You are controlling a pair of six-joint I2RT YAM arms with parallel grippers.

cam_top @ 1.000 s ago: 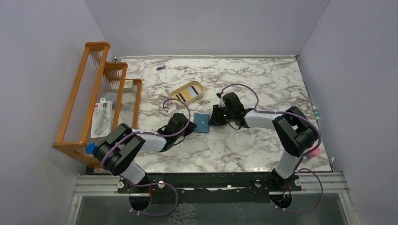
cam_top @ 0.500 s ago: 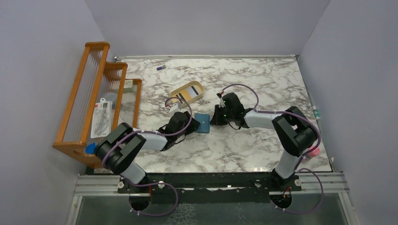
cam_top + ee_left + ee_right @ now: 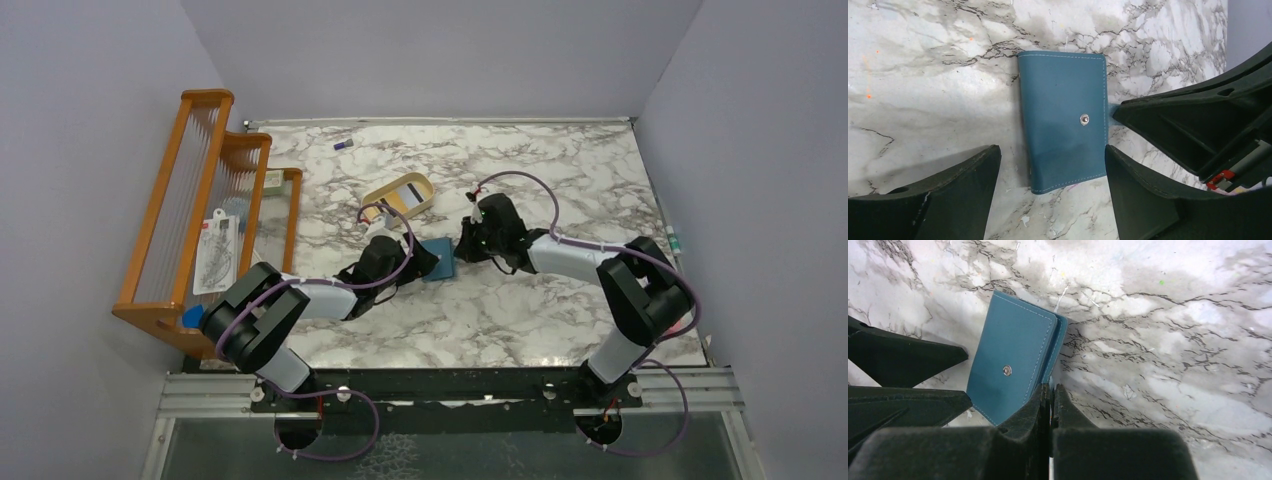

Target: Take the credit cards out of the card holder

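The teal card holder (image 3: 437,260) lies shut on the marble table, its snap stud (image 3: 1084,119) facing up. My left gripper (image 3: 1050,150) is open, one finger on each side of the holder's near end, neither touching it. My right gripper (image 3: 1050,387) is shut on the small snap tab (image 3: 1109,107) at the holder's edge. In the top view the left gripper (image 3: 418,262) is over the holder's left part and the right gripper at its right edge. Several pale and yellow credit cards with dark stripes (image 3: 403,195) lie in a tan tray. Any cards inside the holder are hidden.
The tan oval tray (image 3: 368,203) sits just behind the left gripper. A wooden rack (image 3: 200,200) with packets stands along the left wall. A small purple item (image 3: 343,145) lies at the back, and a pink object (image 3: 668,322) at the table's right edge.
My left gripper went from shut to wide open around the holder. My right gripper closed fully at the holder's tab edge. The holder shifted slightly to the right.
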